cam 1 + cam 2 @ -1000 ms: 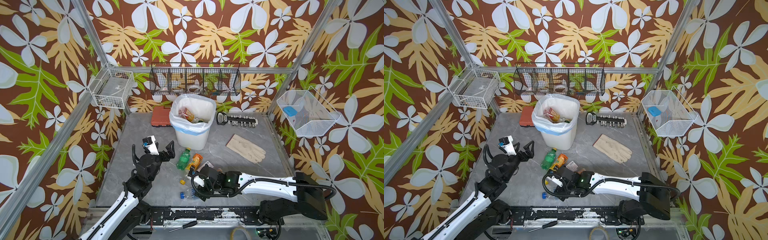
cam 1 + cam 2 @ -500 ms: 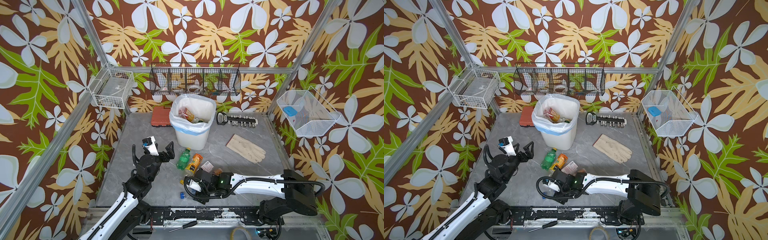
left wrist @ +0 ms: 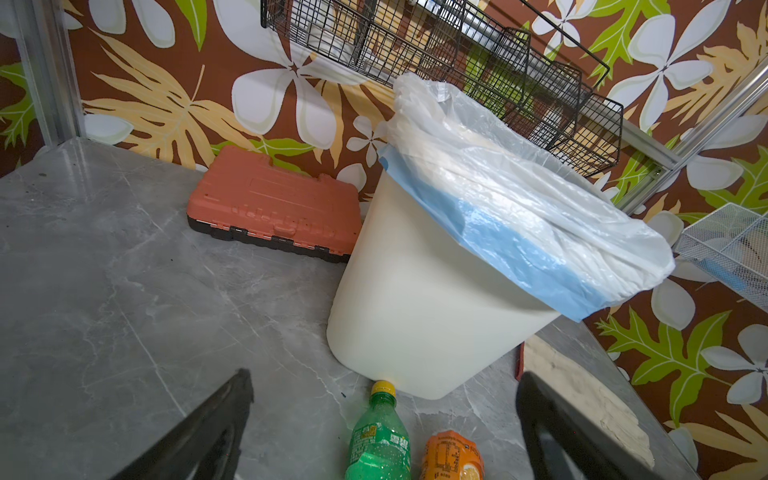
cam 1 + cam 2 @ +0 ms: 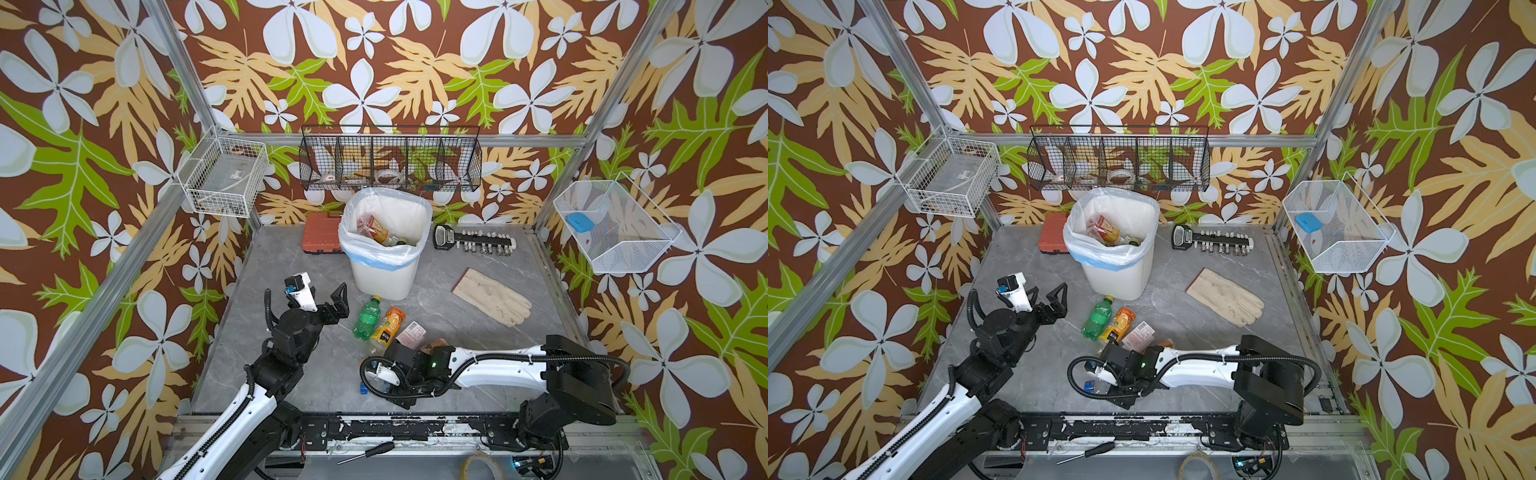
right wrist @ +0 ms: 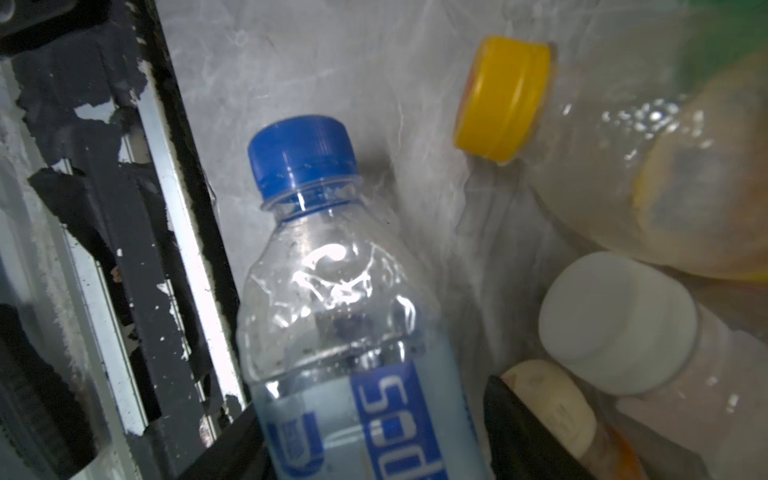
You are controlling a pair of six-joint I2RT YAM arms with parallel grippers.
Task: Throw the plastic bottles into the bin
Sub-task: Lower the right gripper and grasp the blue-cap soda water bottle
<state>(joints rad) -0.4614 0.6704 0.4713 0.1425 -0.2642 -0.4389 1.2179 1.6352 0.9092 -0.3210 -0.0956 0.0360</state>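
Observation:
The white bin [image 4: 384,270] [image 4: 1115,278] [image 3: 415,311] stands at the back middle with several bottles inside. On the table before it lie a green bottle [image 4: 365,320] [image 3: 378,440], an orange-labelled bottle [image 4: 388,326] [image 5: 623,166] and a pink-labelled bottle [image 4: 411,332]. My left gripper [image 4: 322,299] [image 3: 386,376] hovers open, left of the green bottle. My right gripper [image 4: 384,388] [image 5: 372,399] lies low near the front edge. Its jaws straddle a clear blue-capped bottle [image 5: 332,299] [image 4: 1089,386]. One finger touches it and a thin gap shows at the other.
A beige glove [image 4: 494,295] lies right of the bin. A red case [image 4: 322,239] and a socket rail [image 4: 473,241] sit along the back wall. The black front rail [image 5: 137,270] runs close beside the blue-capped bottle. Wire baskets hang on the walls.
My right arm has come down toward the table, and its jaws have narrowed around the blue-capped bottle. The left arm has not moved.

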